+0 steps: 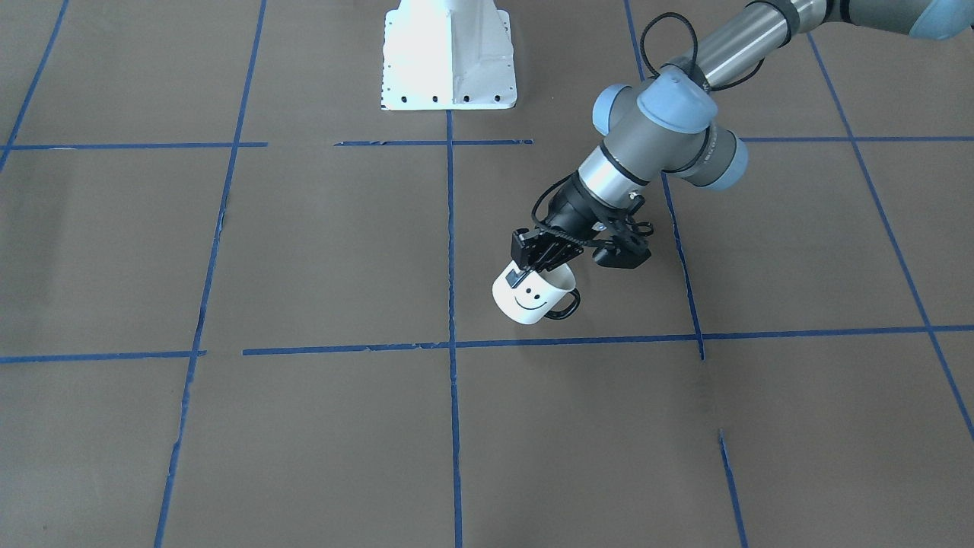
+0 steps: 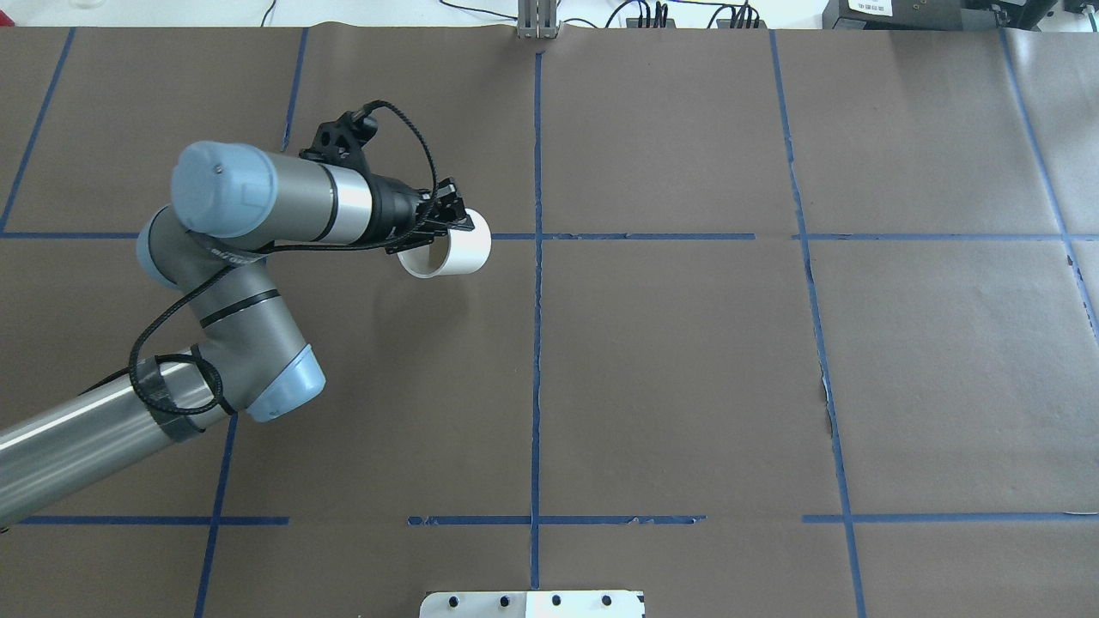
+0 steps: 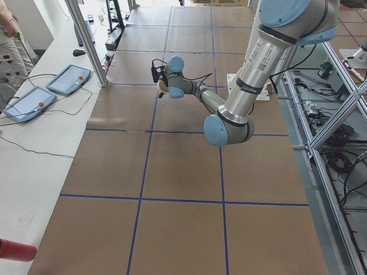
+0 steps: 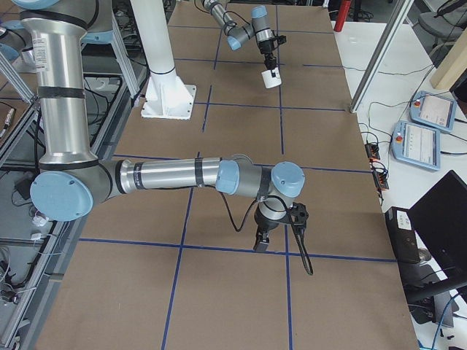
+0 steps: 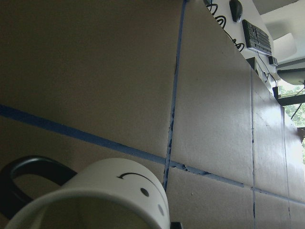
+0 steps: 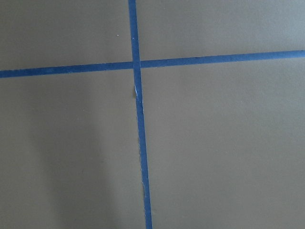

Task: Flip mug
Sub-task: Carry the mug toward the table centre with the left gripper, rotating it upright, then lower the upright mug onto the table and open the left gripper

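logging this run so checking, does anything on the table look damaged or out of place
Only small things. The blue tape is frayed and broken in spots, with gaps in some grid lines. The mug is tilted, pinched at its rim by the left gripper, which fits a flip. No spill shows.

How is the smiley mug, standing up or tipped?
Tipped. The mug leans sideways, its rim pinched by the left arm's fingers.

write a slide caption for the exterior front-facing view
Left gripper grips the small white smiley-face mug by its rim, tilted
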You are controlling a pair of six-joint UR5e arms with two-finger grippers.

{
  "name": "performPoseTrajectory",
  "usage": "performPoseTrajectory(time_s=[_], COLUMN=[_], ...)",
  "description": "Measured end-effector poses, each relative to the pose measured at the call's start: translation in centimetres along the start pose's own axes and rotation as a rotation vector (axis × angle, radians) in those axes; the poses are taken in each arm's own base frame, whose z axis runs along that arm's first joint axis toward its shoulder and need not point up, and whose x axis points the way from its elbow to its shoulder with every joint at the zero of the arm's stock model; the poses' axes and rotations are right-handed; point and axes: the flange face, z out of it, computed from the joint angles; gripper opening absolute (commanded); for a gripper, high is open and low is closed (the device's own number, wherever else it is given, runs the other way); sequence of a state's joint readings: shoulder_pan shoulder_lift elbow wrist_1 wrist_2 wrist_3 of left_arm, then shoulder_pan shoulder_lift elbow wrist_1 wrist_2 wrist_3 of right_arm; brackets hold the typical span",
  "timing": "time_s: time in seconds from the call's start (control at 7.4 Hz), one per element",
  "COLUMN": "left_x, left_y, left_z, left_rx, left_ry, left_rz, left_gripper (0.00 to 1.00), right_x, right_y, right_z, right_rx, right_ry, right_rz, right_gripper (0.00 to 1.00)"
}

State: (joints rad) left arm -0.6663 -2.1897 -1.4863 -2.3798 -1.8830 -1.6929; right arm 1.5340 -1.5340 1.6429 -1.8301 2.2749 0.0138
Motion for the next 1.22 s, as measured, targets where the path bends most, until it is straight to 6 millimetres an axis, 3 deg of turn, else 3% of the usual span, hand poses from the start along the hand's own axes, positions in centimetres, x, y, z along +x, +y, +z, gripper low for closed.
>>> performPoseTrajectory(time_s=[0.27, 0.41, 0.68, 0.95, 1.08, 1.22], left_x=[5.5, 7.1, 9.7, 10.1, 9.8, 9.6], left_y=[2.3, 3.8, 6.0, 8.0, 8.6, 9.2], left_z=[2.7, 4.0, 6.1, 8.5, 9.3, 9.8], left_rx=[-0.01, -0.025, -0.109, -0.193, -0.21, -0.225], left_ry=[-0.209, -0.315, -0.425, -0.476, -0.491, -0.495], left_rz=[-0.016, -0.014, -0.028, -0.043, -0.037, -0.019], left_gripper=[0.0, 0.0, 0.0, 0.0, 0.43, 0.96], right_x=[0.0, 0.0, 0.0, 0.0, 0.0, 0.0], right_y=[0.0, 0.0, 0.0, 0.0, 0.0, 0.0], right_z=[0.0, 0.0, 0.0, 0.0, 0.0, 0.0], right_rx=[0.0, 0.0, 0.0, 0.0, -0.001, -0.001], right_ry=[0.0, 0.0, 0.0, 0.0, 0.0, 0.0], right_rz=[0.0, 0.0, 0.0, 0.0, 0.001, 0.001], right_gripper=[1.0, 1.0, 1.0, 1.0, 1.0, 1.0])
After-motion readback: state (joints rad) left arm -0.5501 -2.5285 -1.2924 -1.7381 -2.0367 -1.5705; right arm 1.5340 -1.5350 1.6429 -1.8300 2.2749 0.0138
